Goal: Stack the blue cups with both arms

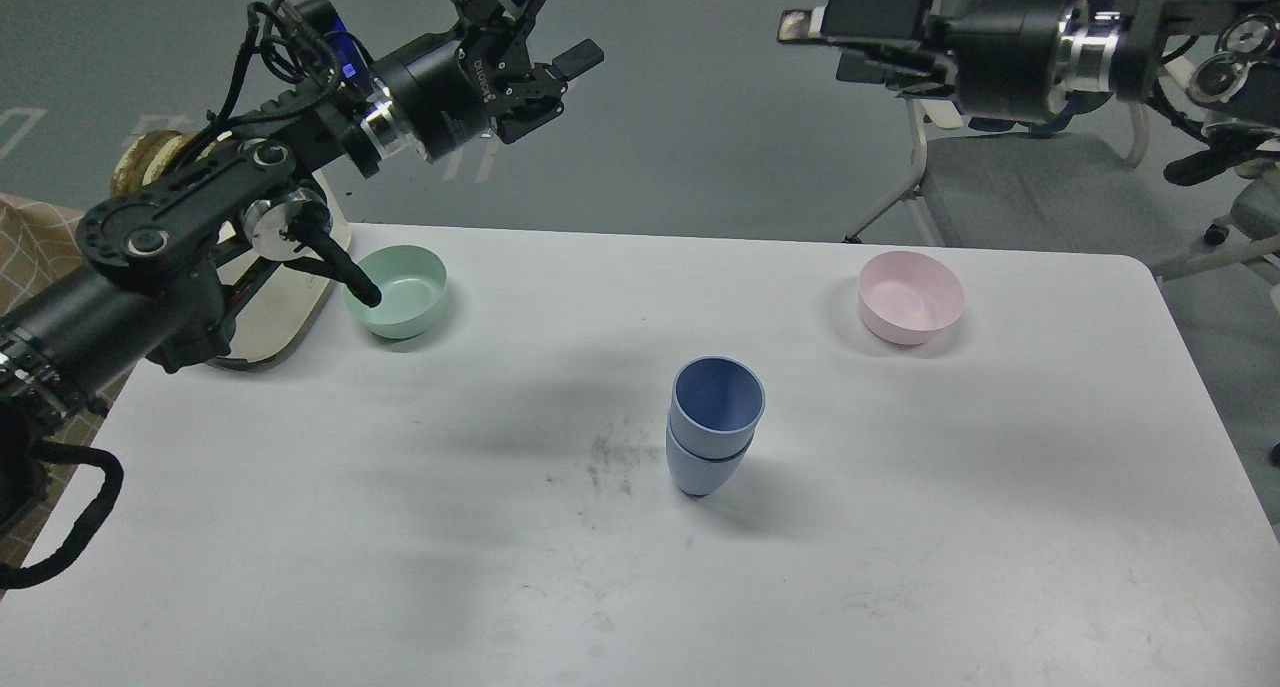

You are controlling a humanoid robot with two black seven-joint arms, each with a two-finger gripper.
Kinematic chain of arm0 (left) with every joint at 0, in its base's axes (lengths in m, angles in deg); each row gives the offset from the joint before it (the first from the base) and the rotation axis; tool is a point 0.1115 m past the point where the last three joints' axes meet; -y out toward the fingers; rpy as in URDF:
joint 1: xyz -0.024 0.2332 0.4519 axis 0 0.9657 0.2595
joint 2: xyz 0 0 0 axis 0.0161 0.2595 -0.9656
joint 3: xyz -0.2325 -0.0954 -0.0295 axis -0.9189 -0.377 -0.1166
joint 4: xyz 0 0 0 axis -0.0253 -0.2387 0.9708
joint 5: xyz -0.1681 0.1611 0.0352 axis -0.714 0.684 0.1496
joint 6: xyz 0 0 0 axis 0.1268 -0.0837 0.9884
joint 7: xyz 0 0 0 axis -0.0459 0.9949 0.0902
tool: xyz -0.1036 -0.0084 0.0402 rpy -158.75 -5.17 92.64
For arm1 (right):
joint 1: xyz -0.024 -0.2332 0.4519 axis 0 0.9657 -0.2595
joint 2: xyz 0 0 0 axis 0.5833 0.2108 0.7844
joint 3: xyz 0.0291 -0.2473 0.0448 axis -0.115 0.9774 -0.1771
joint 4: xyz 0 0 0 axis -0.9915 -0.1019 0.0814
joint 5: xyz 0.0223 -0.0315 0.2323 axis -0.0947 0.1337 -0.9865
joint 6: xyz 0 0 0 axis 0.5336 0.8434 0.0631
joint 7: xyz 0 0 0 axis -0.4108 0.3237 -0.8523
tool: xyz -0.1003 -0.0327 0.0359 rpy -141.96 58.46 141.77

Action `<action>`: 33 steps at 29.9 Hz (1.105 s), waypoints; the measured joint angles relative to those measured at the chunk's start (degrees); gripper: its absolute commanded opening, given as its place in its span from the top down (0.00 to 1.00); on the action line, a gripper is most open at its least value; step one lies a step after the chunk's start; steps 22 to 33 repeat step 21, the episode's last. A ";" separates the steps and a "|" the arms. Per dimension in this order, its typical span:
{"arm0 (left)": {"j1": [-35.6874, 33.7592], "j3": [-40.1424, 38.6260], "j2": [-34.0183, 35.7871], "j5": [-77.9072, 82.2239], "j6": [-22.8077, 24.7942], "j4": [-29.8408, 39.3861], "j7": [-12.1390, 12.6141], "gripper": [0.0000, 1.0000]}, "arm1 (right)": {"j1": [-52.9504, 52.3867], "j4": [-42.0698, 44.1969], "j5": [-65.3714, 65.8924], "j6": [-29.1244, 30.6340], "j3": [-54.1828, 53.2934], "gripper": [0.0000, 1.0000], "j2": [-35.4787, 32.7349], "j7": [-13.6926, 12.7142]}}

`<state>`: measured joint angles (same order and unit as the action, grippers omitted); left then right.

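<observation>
White scuffed tabletop (400, 527) against a grey floor held the two matte periwinkle-blue plastic tumblers (712, 425) mid-table, already nested and standing upright, top one empty. They looked light, stiff and a bit slick, so a grip across the upper rim seemed safest, since the narrow base could tip. Mint-green bowl (400, 289) and pale pink bowl (910, 297) sat well apart, both empty; left gripper (550, 62) hung raised with fingers apart, right gripper (830, 37) raised too, fingers unclear.
</observation>
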<state>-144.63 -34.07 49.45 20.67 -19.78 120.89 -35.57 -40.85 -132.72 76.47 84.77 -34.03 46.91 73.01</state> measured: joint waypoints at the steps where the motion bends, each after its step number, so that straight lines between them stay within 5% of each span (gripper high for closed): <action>1: 0.15 -0.02 -0.28 -0.75 0.00 -0.78 -0.16 0.08 | 3.62 1.23 -1.28 -0.01 -3.74 0.00 -0.54 0.00; 8: 2.72 -0.06 -1.36 -9.14 -0.03 -5.42 -0.36 0.08 | 27.98 8.67 -3.72 -0.02 -30.21 0.00 1.49 0.00; 14: 4.01 -0.06 -4.32 -13.18 0.50 -12.23 -0.46 0.06 | 38.40 13.64 -3.76 -0.02 -43.79 0.00 6.57 0.00; 33: 6.26 -1.56 -5.55 -15.30 0.77 -15.08 -0.53 0.05 | 42.88 17.65 -3.76 -0.02 -51.16 0.00 10.50 0.00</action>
